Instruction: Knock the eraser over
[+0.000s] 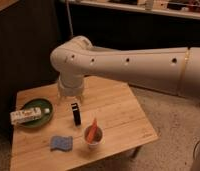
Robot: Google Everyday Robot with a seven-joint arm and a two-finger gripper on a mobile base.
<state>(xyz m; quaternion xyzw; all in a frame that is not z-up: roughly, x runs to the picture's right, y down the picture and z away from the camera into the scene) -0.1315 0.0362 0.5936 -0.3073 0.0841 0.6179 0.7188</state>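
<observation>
The eraser (75, 114) is a small black block standing upright on the wooden table (118, 112), between the green plate and the white cup. My gripper (71, 98) hangs on the pale arm directly above and slightly behind the eraser, pointing down. Its fingers (61, 95) are apart and empty, well above the eraser's top. They do not touch it.
A green plate (43, 117) with a white box with red markings (25, 115) sits at the table's left. A blue wavy sponge (61, 143) lies near the front edge. A white cup (94, 141) holding an orange item stands right of it. The big arm (143, 65) spans the right side.
</observation>
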